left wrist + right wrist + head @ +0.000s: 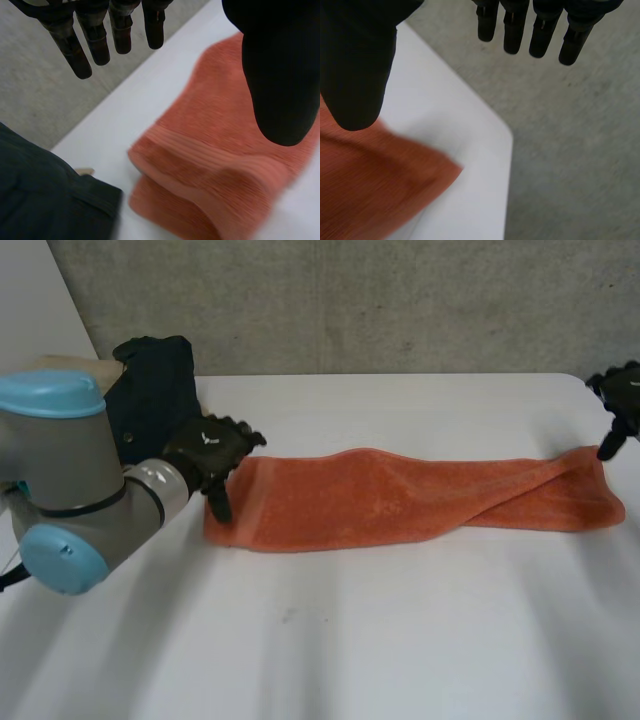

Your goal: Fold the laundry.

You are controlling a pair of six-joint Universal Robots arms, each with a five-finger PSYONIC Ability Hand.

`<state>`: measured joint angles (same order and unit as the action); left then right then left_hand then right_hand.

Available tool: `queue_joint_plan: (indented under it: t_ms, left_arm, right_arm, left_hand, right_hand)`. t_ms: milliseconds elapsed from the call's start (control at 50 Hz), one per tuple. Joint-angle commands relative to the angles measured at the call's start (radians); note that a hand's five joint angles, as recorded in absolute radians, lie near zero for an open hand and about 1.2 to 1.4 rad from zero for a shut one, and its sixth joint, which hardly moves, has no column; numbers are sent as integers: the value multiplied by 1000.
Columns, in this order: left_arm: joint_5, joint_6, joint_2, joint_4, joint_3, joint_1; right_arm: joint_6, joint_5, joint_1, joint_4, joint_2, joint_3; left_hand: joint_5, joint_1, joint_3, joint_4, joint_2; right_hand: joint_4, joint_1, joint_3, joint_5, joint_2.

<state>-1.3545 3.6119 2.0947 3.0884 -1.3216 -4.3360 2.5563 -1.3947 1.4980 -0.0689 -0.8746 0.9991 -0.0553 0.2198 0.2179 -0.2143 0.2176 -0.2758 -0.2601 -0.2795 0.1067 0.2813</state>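
Observation:
An orange towel (400, 502) lies folded into a long strip across the white table (330, 640). My left hand (212, 454) hovers over the strip's left end, fingers straight and spread, thumb pointing down at the cloth. In the left wrist view the thumb (282, 75) hangs above the towel's folded end (210, 170) and the fingers (100, 40) stand apart from it, holding nothing. My right hand (620, 400) is above the strip's right end, open. In the right wrist view its thumb (355, 75) is over the towel's corner (385, 185), with the fingers (540, 30) straight.
A dark folded garment (150, 400) sits at the table's back left, just behind my left hand, and lies near the towel's end (45, 195). The table's right corner (495, 150) is close beside the towel's right end. Grey floor lies beyond the edge.

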Motion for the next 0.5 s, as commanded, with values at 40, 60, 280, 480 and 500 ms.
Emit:
queue_joint_plan:
  t_ms: [40, 60, 280, 480, 500]
  left_arm:
    - [-3, 11, -54, 9, -126, 4]
    - [-3, 8, -64, 22, -139, 3]
    - [-12, -1, -76, 78, -142, 6]
    - [-34, -32, -85, 84, -142, 15]
    - [-34, -33, -88, 84, -143, 15]
  right_arm:
    - [-48, 13, -58, -271, -72, 163]
    - [-53, 19, -71, -261, -72, 191]
    - [-47, 79, -98, 88, 8, 305]
    - [-24, 33, -145, 190, 28, 274]
    - [-18, 25, -160, 193, 23, 273]
  left_hand:
    - [-57, 67, 69, -73, 69]
    - [-57, 67, 69, -73, 69]
    - [-39, 49, 51, -55, 52]
    - [-36, 46, 48, -52, 49]
    - [-36, 46, 48, -52, 49]
  right_hand:
    - [-242, -258, -238, 236, 236]
    - [-277, -293, -273, 272, 272]
    - [-280, -296, -277, 275, 275]
    - [-1120, -1136, -1117, 1115, 1115]
    - [-1120, -1136, -1117, 1115, 1115]
